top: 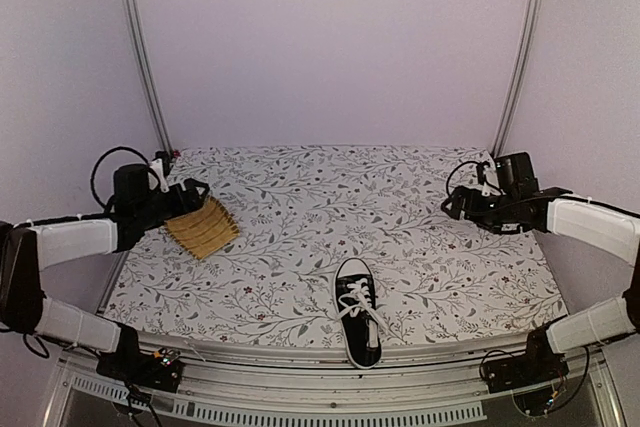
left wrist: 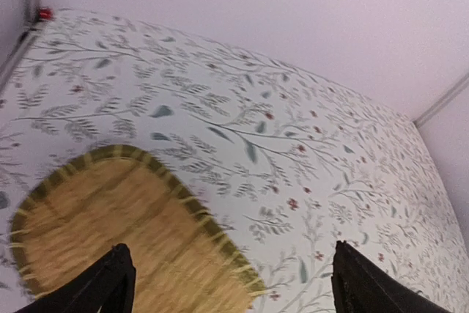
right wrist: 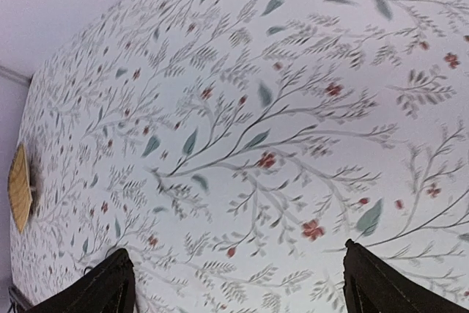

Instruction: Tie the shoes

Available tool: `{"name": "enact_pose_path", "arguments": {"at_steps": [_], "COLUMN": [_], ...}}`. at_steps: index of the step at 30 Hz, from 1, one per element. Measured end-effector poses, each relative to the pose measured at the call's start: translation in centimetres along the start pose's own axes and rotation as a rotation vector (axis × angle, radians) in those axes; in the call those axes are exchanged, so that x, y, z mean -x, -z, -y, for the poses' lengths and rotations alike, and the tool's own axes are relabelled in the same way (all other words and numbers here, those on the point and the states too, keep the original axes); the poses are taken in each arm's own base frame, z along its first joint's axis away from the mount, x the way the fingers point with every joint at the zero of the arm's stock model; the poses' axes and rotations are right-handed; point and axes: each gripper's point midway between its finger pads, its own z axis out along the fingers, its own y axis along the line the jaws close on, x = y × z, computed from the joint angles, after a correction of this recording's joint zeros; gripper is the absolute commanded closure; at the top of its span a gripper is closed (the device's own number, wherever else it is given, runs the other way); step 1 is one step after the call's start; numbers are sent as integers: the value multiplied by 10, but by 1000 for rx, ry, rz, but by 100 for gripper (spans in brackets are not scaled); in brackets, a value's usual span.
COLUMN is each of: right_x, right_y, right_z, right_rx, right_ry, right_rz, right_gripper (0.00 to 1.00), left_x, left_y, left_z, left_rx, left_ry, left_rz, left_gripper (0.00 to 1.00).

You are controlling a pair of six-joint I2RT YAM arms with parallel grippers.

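Observation:
A small black sneaker [top: 358, 322] with white laces and a white toe cap lies at the table's near edge, toe pointing away from the arms; its laces are tied in a bow over the tongue. My left gripper [top: 197, 190] hovers at the far left above the yellow mat, jaws wide apart with nothing between its fingertips [left wrist: 117, 276]. At the far right my right gripper [top: 452, 205] hangs over the bare cloth, also open and empty; its fingertips [right wrist: 117, 276] frame only the floral pattern. Both grippers are far from the shoe, which neither wrist view shows.
A yellow woven mat [top: 201, 227] lies at the left, partly under the left gripper [left wrist: 227, 284]; the right wrist view catches it [right wrist: 20, 196] at the far left edge. The floral tablecloth [top: 330, 207] covers the table. Metal posts [top: 145, 57] stand at the back corners.

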Motion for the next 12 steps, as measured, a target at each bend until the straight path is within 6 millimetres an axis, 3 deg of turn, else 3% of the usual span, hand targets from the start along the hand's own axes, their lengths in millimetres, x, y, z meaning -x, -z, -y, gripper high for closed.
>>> {"name": "enact_pose_path", "arguments": {"at_steps": [2,4,6,9,12], "right_x": [19,32,39,44,42], "right_y": [7,21,34,51,56], "right_z": [44,83,108,127,138], "right_rx": [-49,-98,-143,-201,-246], "right_ry": [-62,-114,-142,-122,-90], "right_rz": [82,171,253,389,482], "right_gripper": [1,1,1,1,1], "left_x": [15,27,36,31,13], "left_y": [29,58,79,95,95], "left_z": [-47,-74,-86,-98,-113], "left_rx": [123,226,296,369,427], "left_ry": [32,25,-9,-62,-82], "left_rz": [92,196,284,356,340], "left_gripper": [3,3,3,3,3]}}
